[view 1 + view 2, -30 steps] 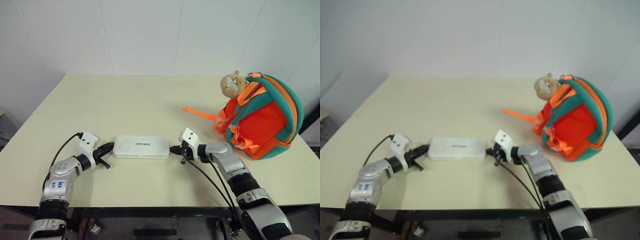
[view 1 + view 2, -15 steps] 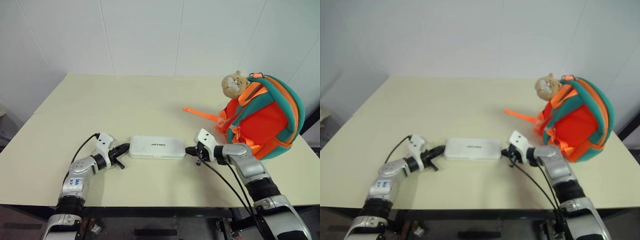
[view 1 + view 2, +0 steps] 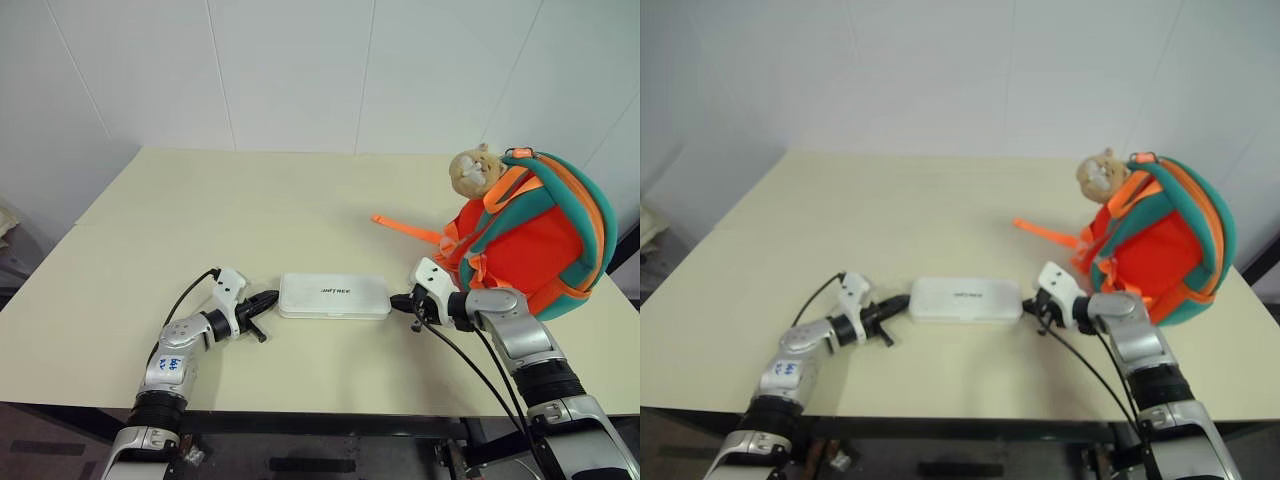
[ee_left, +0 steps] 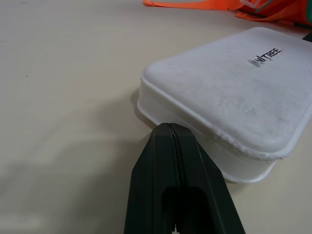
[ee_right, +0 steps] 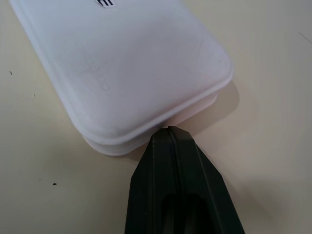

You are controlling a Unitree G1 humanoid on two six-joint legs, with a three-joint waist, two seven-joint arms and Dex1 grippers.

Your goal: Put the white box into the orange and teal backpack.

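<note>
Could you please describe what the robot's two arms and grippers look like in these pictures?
Both arms are silver-grey metal segments joined by black rings, each ending in a white wrist block. The left gripper and right gripper have two tapered black fingers. A black cable loops along each forearm. The left arm carries a white sticker with blue handwriting.

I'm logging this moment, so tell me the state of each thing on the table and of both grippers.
white box: lying flat on the table, lid closed, pinched end to end between both grippers.
orange and teal backpack: upright, no opening visible, box not inside.
left gripper: fingers shut, tip against the box's end.
right gripper: fingers shut, tip against the opposite end.
</note>
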